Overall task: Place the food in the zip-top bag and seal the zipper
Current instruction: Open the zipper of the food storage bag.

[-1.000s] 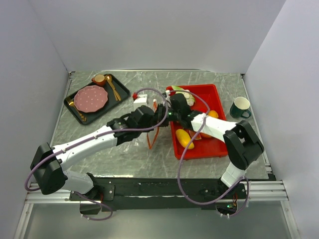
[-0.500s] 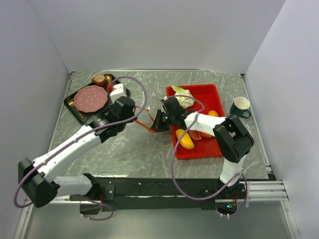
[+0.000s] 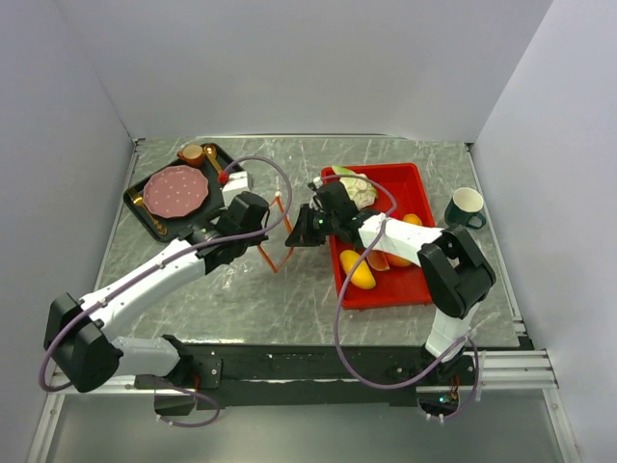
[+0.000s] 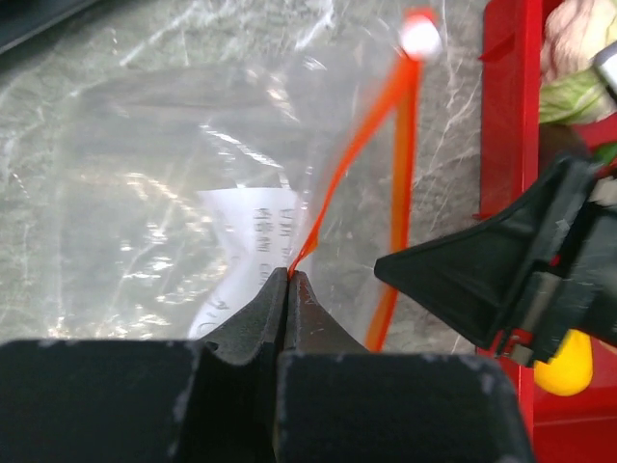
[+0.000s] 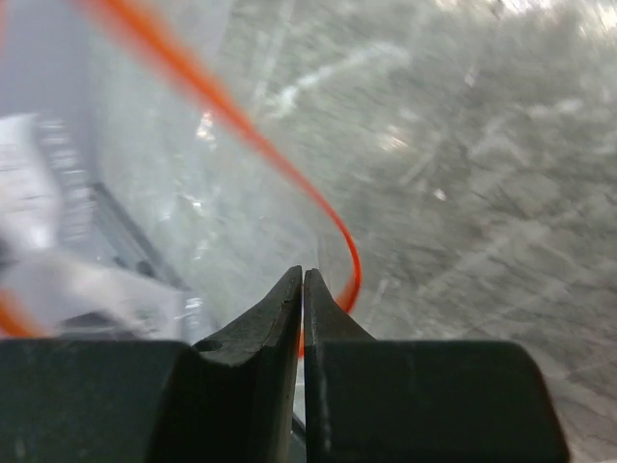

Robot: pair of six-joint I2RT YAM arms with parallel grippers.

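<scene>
The clear zip-top bag (image 4: 164,193) hangs between my two grippers over the table, left of the red tray (image 3: 410,174). Its orange-red zipper (image 3: 278,236) stands in a narrow upright loop. My left gripper (image 4: 289,274) is shut on one zipper lip. My right gripper (image 5: 303,272) has its jaws together but for a hairline slit. The zipper (image 5: 349,256) curls just past its tips, and I cannot tell whether bag film is pinched. The food lies in the tray: a yellow fruit (image 3: 358,271), an orange (image 3: 413,221) and a leafy vegetable (image 3: 358,186).
At the back left, a dark tray (image 3: 234,176) carries a pink plate (image 3: 175,190), a small brown cup (image 3: 191,154) and gold spoons. A green mug (image 3: 466,207) stands right of the red tray. My right arm reaches across the red tray's left wall.
My left gripper swung out left, pulling the zipper taut, then came back toward the right gripper, and the zipper now stands in a slack loop. The right jaws have eased slightly.
</scene>
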